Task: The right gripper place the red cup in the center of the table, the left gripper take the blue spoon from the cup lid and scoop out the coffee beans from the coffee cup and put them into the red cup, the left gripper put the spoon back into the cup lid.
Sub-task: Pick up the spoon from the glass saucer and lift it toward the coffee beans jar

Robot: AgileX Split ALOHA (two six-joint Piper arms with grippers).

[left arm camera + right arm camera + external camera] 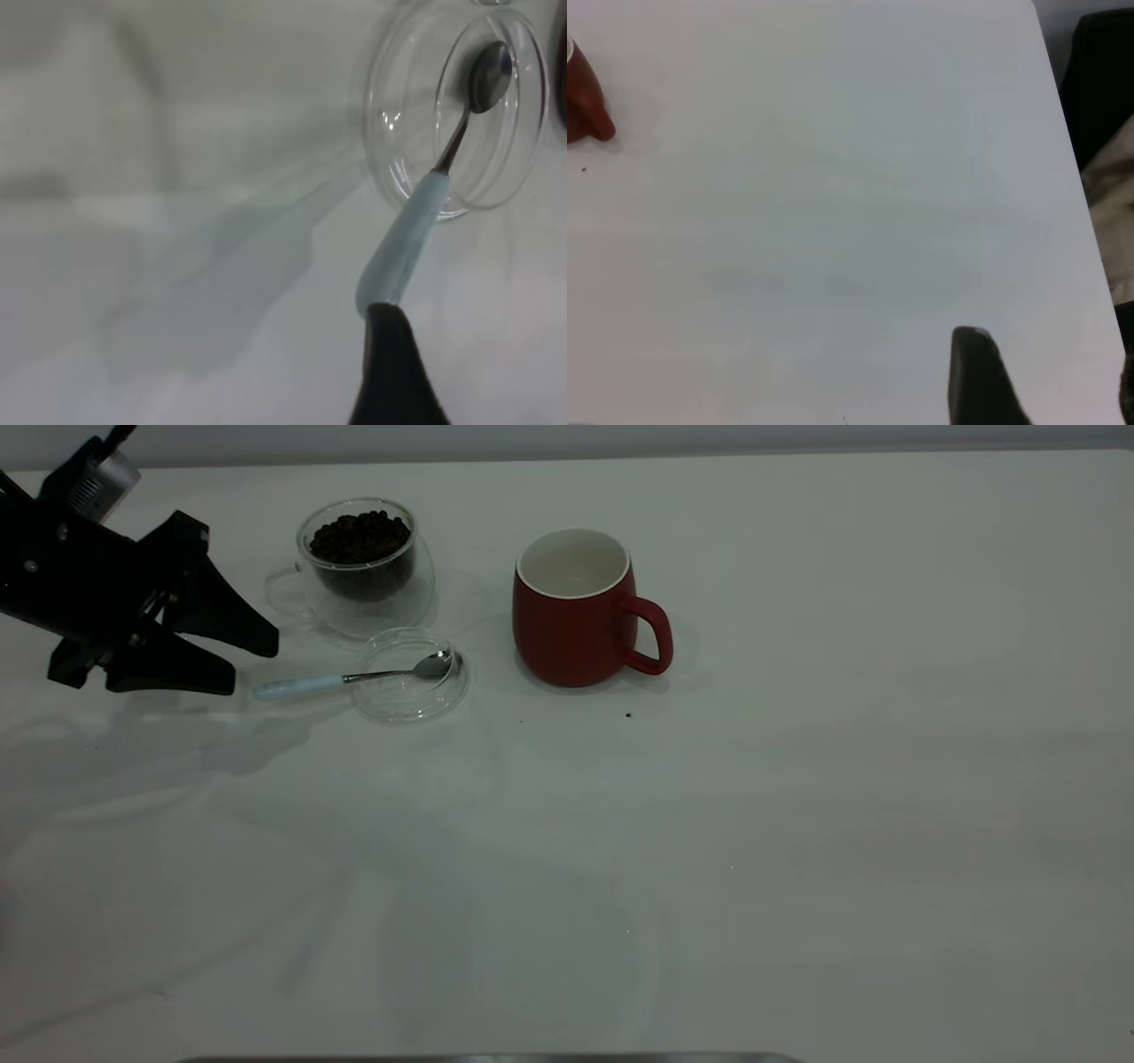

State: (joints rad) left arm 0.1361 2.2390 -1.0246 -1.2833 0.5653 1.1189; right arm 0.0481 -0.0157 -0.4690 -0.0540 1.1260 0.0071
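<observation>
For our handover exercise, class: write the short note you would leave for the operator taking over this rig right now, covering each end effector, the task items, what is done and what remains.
Left end effector: open, empty, just beside the spoon handle tip.
Right end effector: out of the exterior view, away from the red cup; only one finger shows, so its state is unclear.
Red cup: upright near the table centre, looks empty.
Blue spoon: bowl resting in the clear cup lid, handle sticking out toward the left arm.
Coffee cup: glass, full of beans, behind the lid.
Done: red cup placed.
Left: grasp spoon, scoop beans into red cup, return spoon to lid.
</observation>
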